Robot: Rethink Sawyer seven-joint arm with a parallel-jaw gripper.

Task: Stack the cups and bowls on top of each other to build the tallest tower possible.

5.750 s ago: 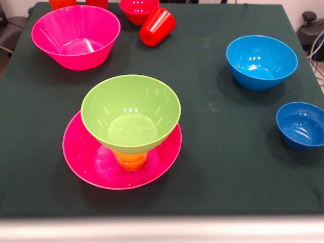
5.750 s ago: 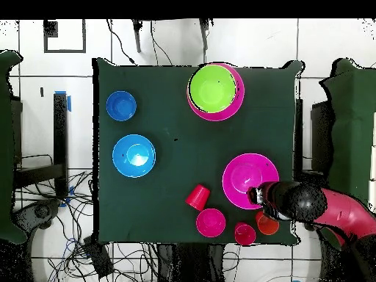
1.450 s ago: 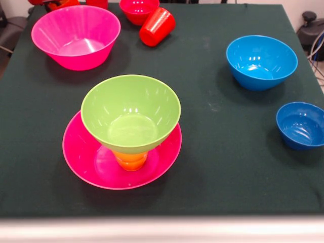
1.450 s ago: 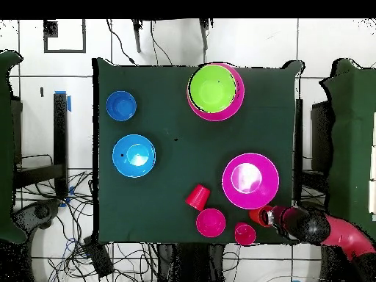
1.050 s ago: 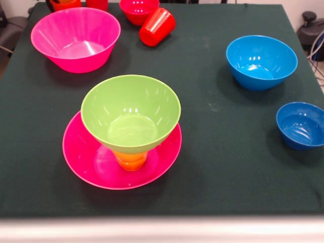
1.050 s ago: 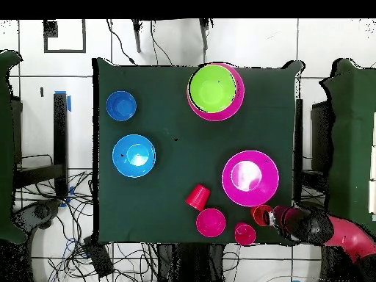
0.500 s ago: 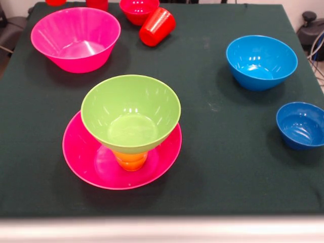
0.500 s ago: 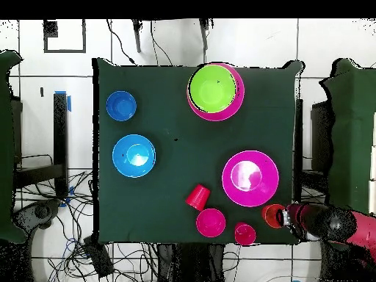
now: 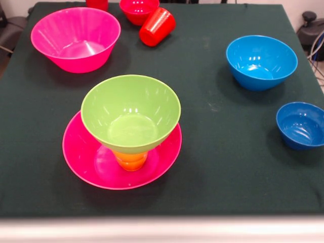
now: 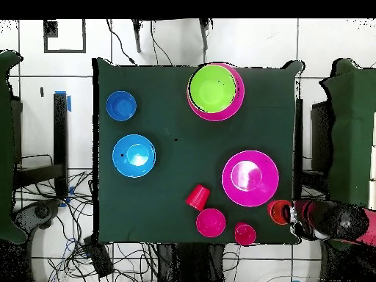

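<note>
Near the front of the dark green surface [image 9: 212, 167] stands the tower [image 9: 126, 134]: a wide, shallow pink bowl [image 9: 86, 164] at the bottom, a yellow-orange cup [image 9: 130, 160] upright in its middle, and a lime green bowl [image 9: 130, 114] sitting upright on the cup. From above, the green bowl covers most of the pink one.

A second, deeper pink bowl [image 9: 76, 36] stands well apart at the far left of the front view. Beside it are a small red bowl [image 9: 138, 9], a red cup [image 9: 157, 26] lying on its side, and another red cup [image 9: 97, 3] cut off by the top edge. A light blue bowl [image 9: 261, 62] and a small dark blue bowl [image 9: 301, 125] sit on the right, near each other but not touching.

At the surface's corner in the overhead view, the end effector [image 10: 288, 213] reaches in from the side with an orange cup [image 10: 279, 211] at its tip — it grips the cup.
</note>
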